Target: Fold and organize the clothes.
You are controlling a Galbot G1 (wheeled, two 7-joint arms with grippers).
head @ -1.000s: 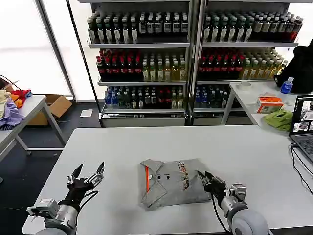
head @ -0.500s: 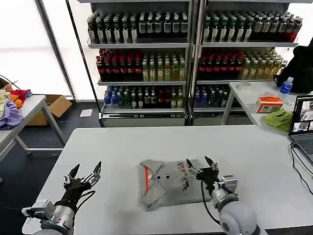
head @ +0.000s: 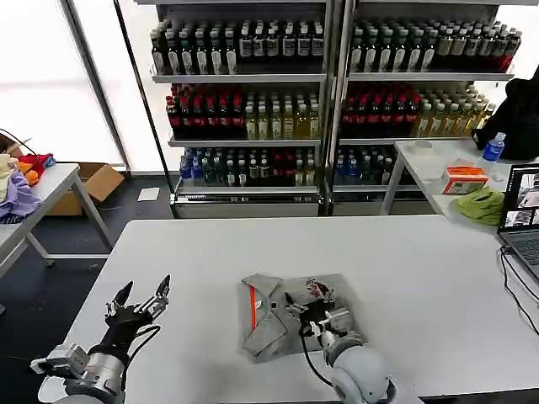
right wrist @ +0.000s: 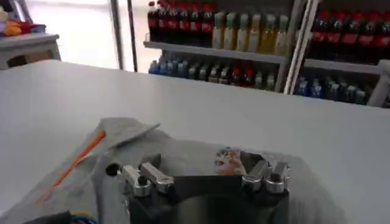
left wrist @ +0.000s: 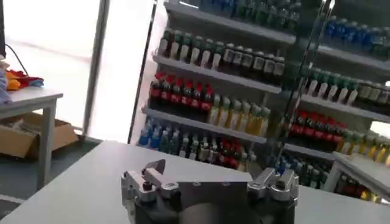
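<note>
One grey polo (head: 290,316) with an orange collar lining lies folded at the middle of the white worktop (head: 421,278), toward its near edge. The right gripper (head: 310,300) hangs over the middle of the polo, fingers (right wrist: 143,176) spread and gripping nothing. The left gripper (head: 139,303) waits over the near left part of the worktop, well apart from the polo, fingers (left wrist: 148,176) spread too.

The folded grey polo shirt with orange collar lining (head: 290,316) lay mid-table (head: 421,269), the right gripper (head: 310,300) over it, the left gripper (head: 139,301) well apart at the left.
</note>
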